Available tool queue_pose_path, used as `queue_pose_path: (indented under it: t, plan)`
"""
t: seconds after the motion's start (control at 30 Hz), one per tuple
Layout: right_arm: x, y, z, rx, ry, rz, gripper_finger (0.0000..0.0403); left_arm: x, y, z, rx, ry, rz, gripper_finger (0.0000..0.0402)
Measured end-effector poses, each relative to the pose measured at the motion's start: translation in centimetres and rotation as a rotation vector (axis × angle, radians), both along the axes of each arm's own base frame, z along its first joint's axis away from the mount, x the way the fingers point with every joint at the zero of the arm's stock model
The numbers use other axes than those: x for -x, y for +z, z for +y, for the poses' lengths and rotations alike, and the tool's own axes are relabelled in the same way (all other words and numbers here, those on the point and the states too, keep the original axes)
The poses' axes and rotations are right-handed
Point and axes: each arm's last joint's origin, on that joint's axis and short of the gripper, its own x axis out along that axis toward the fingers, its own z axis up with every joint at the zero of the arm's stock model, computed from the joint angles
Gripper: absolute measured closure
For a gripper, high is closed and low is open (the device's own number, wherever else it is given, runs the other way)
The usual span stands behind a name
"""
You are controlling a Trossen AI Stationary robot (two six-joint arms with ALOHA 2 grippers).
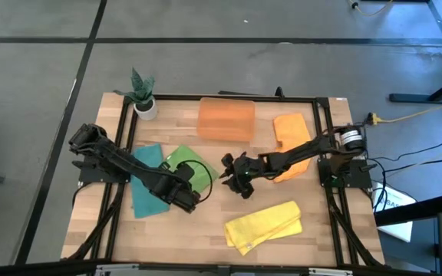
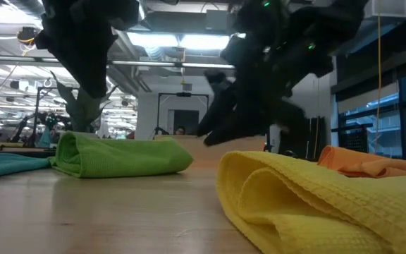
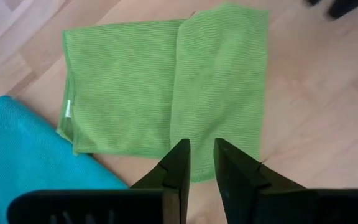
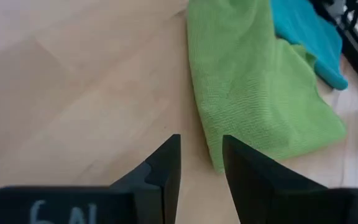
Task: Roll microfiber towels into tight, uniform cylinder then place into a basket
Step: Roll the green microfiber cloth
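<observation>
Flanking the green towel [image 1: 184,162], both grippers hang above the table, neither holding cloth.

Green towel lies folded flat left of table centre, one corner overlapping the teal towel [image 1: 146,184] on its left-edge side. Left gripper [image 3: 199,163] sits over the towel's near hem, fingers slightly parted with a narrow gap, empty. Right gripper [image 4: 201,158] is just off the towel's right-hand edge, fingers likewise a little apart, empty. The fold line runs front to back, so a roll likely starts at that right-hand edge; the right arm looks nearer. Basket [image 1: 225,119] waits at the far edge.
</observation>
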Motion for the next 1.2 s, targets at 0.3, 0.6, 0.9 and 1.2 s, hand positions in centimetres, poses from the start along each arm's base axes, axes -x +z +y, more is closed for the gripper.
queue_pose_path:
  t: [0.3,0.6,0.9,1.2]
  plan:
    - [-2.6,-1.6,0.5,0.176,0.135,-0.034,0.0283,0.4,0.0,-0.8,0.005,-0.006,-0.008,0.0337]
    - [-3.4,-2.8,0.0,0.236,0.13,-0.053,0.0283,0.5,0.0,-1.0,0.012,0.005,-0.019,0.0338]
    - [-3.5,-2.9,-1.5,0.175,0.036,-0.046,0.0283,0.5,0.0,-1.0,0.012,0.005,-0.019,0.0341]
    - [-3.7,-4.3,-1.5,0.183,0.066,-0.027,0.0283,0.5,0.0,-1.0,0.012,0.005,-0.018,0.0341]
